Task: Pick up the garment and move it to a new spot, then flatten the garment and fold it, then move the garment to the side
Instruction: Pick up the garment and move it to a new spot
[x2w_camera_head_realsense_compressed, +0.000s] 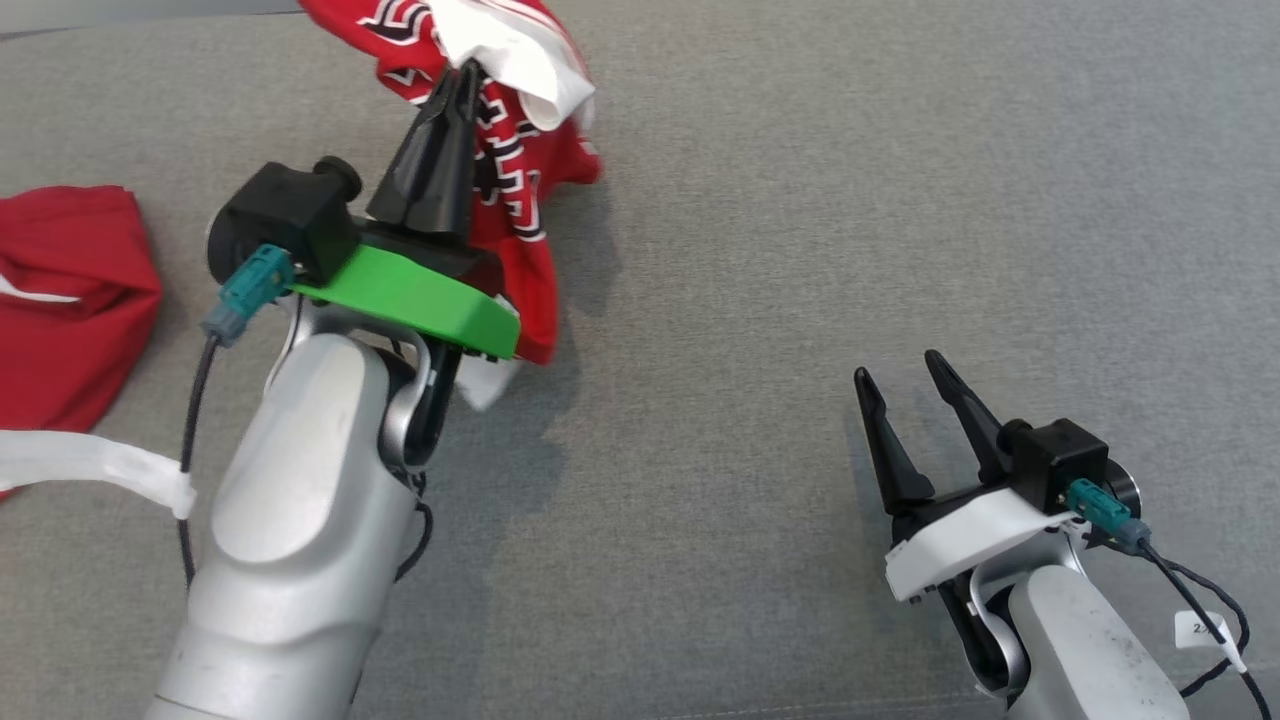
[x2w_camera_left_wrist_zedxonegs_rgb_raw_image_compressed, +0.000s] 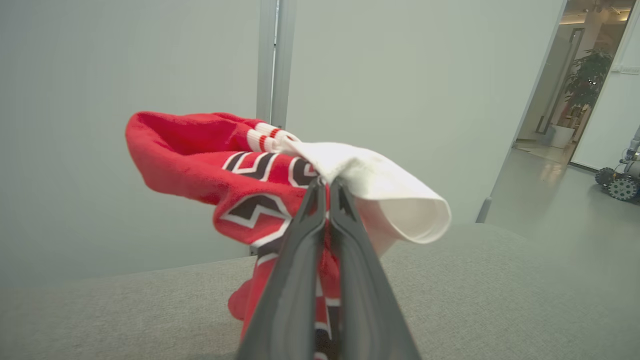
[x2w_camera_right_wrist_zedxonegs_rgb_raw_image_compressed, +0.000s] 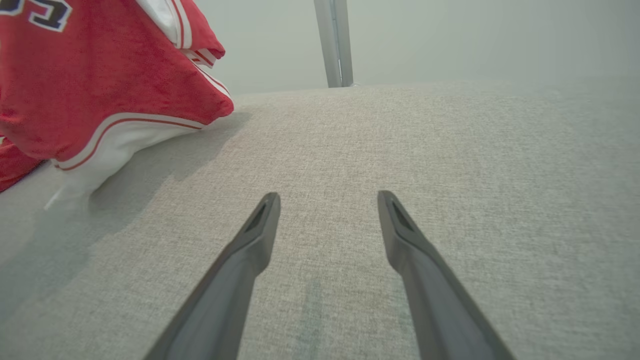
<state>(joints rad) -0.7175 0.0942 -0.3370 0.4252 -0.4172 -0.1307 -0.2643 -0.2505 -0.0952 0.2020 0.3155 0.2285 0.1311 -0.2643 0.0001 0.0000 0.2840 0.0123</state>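
A red-and-white jersey (x2w_camera_head_realsense_compressed: 515, 190) was seen half lifted from the grey bench (x2w_camera_head_realsense_compressed: 800, 200), its white trim pinched in the closed left pincer (x2w_camera_head_realsense_compressed: 462, 72), while the right pincer (x2w_camera_head_realsense_compressed: 898, 366) was held wide open and empty; the narrow pinch could be pulled loose by the trailing lower edge.

Cropped dark characters, unreadable, sit at eleven o'clock on the red garment (x2w_camera_right_wrist_zedxonegs_rgb_raw_image_compressed: 100, 75); a white cable tag (x2w_camera_head_realsense_compressed: 1205, 630) begins "2".
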